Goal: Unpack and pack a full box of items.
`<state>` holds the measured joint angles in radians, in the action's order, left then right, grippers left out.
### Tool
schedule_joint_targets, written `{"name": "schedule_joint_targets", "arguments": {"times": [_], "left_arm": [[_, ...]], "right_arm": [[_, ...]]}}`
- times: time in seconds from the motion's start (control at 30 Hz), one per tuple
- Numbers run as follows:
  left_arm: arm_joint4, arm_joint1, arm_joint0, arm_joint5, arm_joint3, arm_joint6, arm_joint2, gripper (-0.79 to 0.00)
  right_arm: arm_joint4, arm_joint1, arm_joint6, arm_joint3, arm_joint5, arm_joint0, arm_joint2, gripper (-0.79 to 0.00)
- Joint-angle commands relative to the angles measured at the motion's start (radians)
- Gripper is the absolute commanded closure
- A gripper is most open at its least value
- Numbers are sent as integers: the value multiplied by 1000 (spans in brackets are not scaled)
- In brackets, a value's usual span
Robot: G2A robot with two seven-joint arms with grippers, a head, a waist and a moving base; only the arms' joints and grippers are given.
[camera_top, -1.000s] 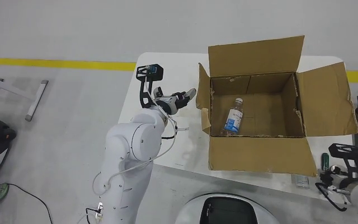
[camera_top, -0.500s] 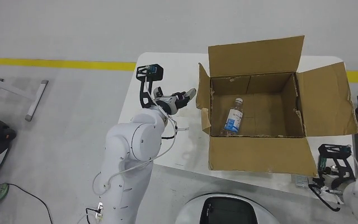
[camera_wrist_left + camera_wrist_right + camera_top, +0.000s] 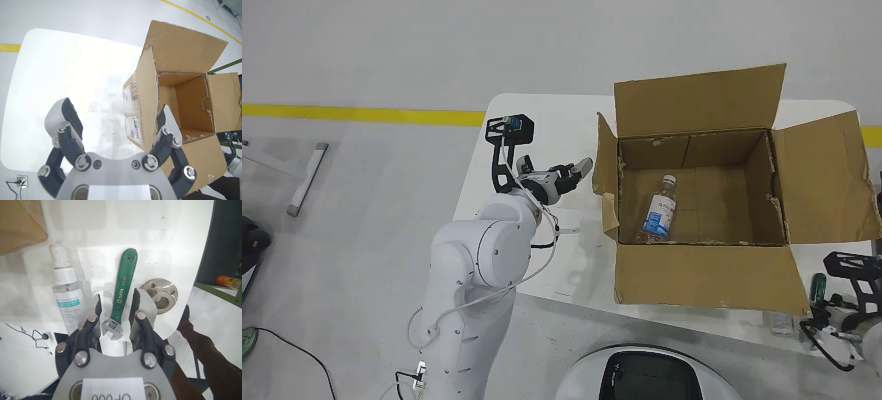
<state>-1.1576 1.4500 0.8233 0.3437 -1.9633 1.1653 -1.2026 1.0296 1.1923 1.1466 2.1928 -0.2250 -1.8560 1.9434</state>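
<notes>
Box [image 3: 697, 200] stands open, one bottle [image 3: 660, 210] lying inside. Left gripper [image 3: 115, 108] hangs spread and empty beside it. Right gripper [image 3: 117, 294], fingers apart, straddles green wrench [image 3: 123, 283]; spray bottle [image 3: 65, 289] base is hidden behind one finger.

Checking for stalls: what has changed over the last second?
The right gripper swung slightly toward the brown cardboard box, then back out; open, it straddles the green-handled wrench. The left gripper, open, and the clear plastic bottle in the box stayed put.
</notes>
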Motion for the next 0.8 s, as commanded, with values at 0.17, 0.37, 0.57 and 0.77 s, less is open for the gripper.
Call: {"name": "schedule_joint_targets", "arguments": {"times": [0.17, 0.37, 0.57, 0.77], "left_arm": [[0, 0, 0, 0, 0, 0, 0, -785], [0, 0, 0, 0, 0, 0, 0, -785], [0, 0, 0, 0, 0, 0, 0, -785], [0, 0, 0, 0, 0, 0, 0, -785]], "right_arm": [[33, -2, 7, -14, -9, 19, -27, -363], [43, -2, 11, -23, -8, 26, -41, -348], [54, -3, 15, -29, -8, 31, -47, -243], [58, -4, 19, -39, -4, 39, -52, -58]]}}
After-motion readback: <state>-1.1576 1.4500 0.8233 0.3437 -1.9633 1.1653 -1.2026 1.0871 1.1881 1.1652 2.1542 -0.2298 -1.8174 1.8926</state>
